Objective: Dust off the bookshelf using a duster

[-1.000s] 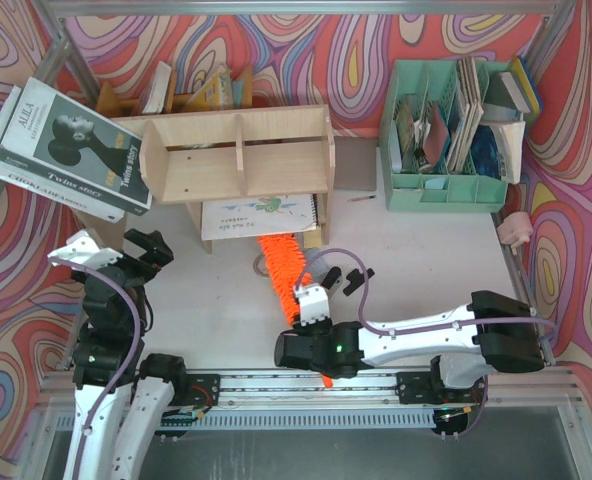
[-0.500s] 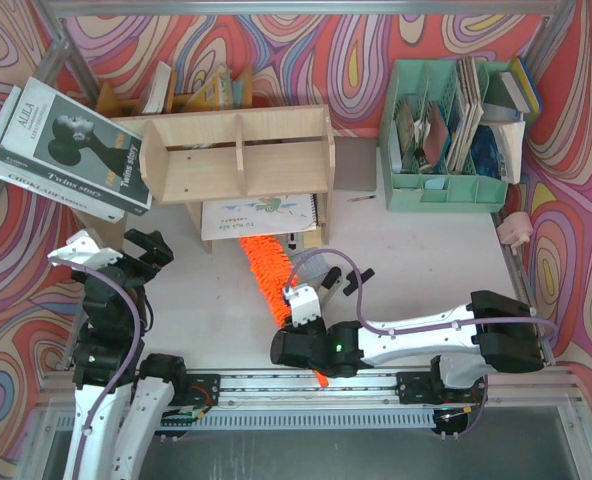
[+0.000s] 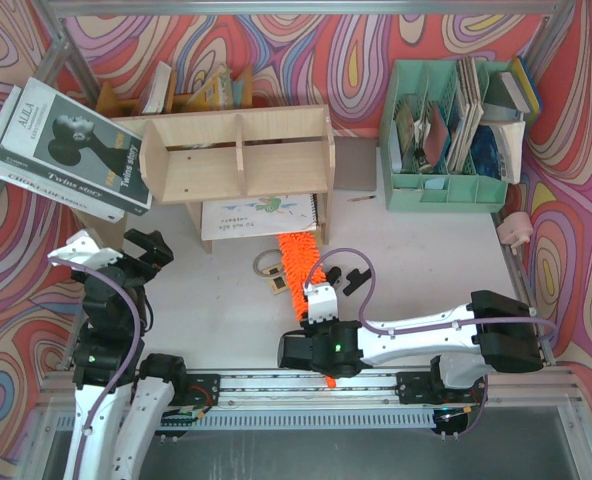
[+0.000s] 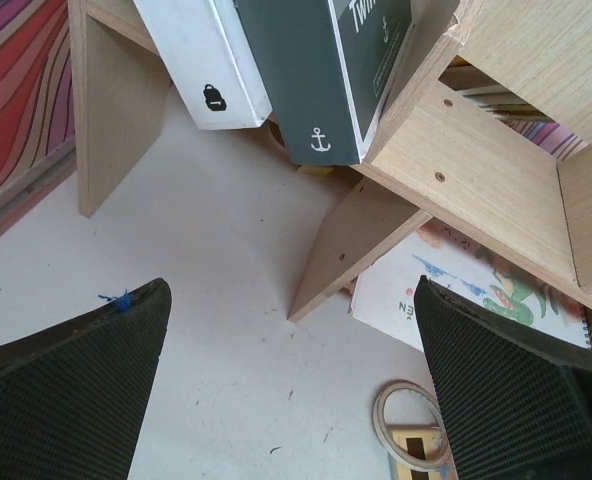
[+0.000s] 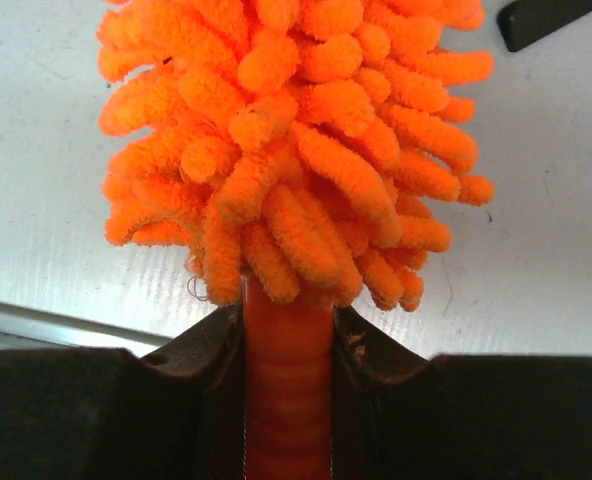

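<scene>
Left gripper [image 4: 288, 390]: spread, empty, near the bookshelf [image 3: 238, 155] leg. Duster [image 3: 297, 262]: head aimed at the shelf, tip at its lower opening, handle pinched in right gripper [image 5: 288, 345]. Step: dusting. Next, likely: raise the head and sweep the boards.

Bright, even light in the top view, only soft shadow beneath the bookshelf [image 3: 276, 125]. Right wrist view crisp on the duster [image 5: 296, 150]; its dark bottom edge perhaps slightly blurred.
</scene>
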Controlling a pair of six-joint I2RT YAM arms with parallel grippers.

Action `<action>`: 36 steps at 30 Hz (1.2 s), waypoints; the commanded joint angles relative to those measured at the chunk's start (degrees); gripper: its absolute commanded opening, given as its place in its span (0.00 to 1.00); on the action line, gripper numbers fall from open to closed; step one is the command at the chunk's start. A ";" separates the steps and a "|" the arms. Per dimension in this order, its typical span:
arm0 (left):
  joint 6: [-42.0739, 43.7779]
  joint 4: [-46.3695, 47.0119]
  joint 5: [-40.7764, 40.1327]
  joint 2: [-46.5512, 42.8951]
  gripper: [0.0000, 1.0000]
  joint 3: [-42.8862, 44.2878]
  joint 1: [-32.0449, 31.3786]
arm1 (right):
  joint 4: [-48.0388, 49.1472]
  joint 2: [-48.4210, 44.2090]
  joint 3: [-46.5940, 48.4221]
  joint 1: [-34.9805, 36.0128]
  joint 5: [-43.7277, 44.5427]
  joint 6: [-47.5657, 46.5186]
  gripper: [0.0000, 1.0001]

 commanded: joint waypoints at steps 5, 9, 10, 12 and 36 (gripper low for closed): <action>-0.53 0.55 0.55 0.21 0.99 0.24 0.42 | 9.05 0.46 2.65 -0.16 2.70 -9.60 0.00; -0.57 0.52 0.54 0.30 0.98 0.25 0.42 | 17.81 0.50 1.98 -0.05 -1.91 -18.80 0.00; -0.59 0.57 0.62 0.28 0.98 0.24 0.42 | 19.05 0.34 1.79 0.08 -2.36 -19.79 0.00; -0.63 0.59 0.67 0.39 0.99 0.24 0.42 | 17.92 0.40 1.87 0.05 -1.32 -18.74 0.00; -0.65 0.53 0.80 0.26 0.99 0.25 0.51 | 15.24 0.91 1.59 0.05 0.63 -14.84 0.00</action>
